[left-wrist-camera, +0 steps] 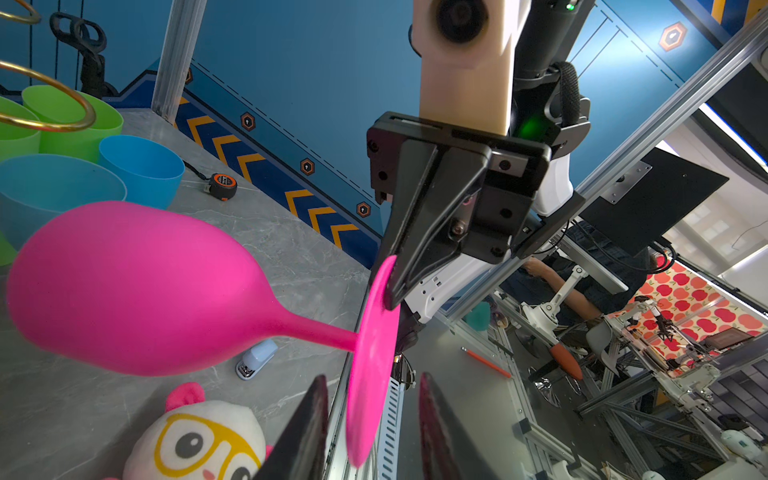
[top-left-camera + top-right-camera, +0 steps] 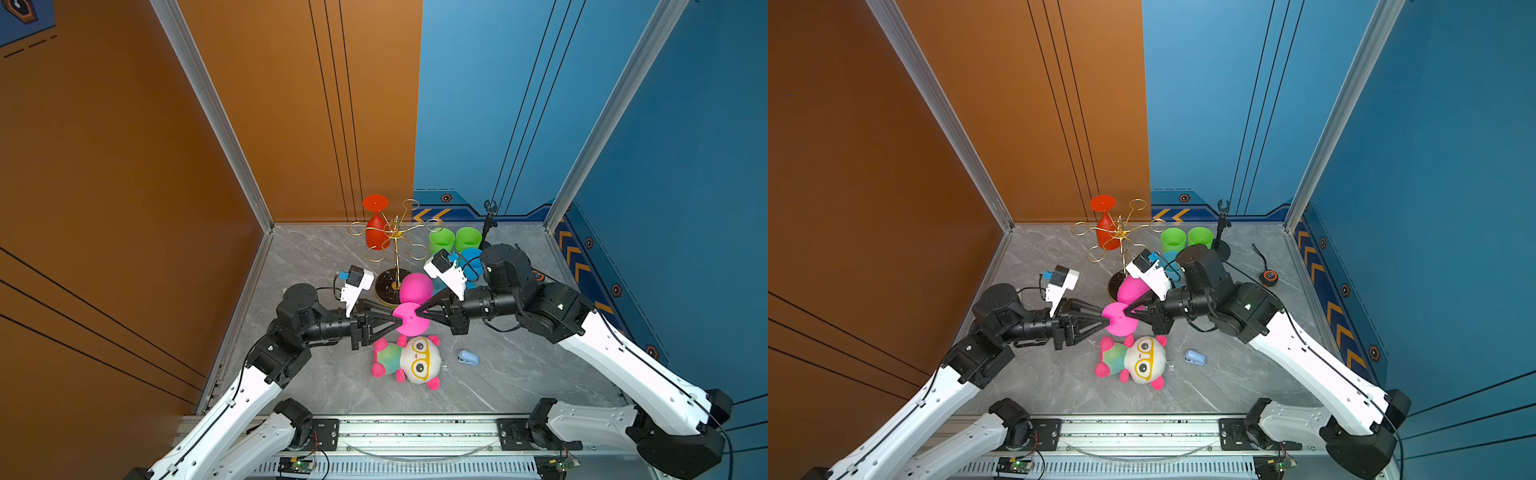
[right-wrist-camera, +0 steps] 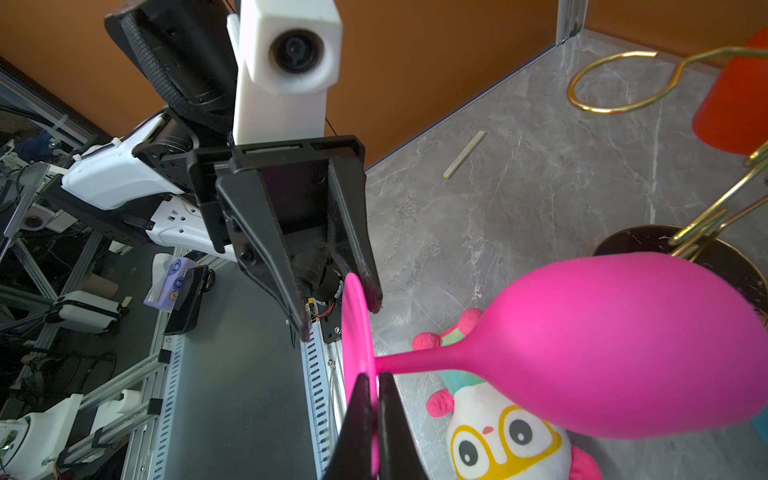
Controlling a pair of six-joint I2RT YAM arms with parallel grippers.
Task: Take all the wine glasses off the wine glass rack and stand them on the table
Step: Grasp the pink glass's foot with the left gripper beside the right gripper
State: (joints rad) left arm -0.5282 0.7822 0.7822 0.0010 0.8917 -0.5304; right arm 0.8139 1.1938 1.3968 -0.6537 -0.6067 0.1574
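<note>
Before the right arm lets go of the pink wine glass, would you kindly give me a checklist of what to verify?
1. Right gripper shut on the foot rim of the pink wine glass: ok.
2. Left gripper straddling the opposite side of the foot: ok.
3. Left jaws closed on the foot: not ok; a gap shows on both sides.
4. Glass out of the loops of the wine glass rack: ok.
5. Bowl clear of the plush toy underneath: ok; floor shows between them in the left wrist view.
</note>
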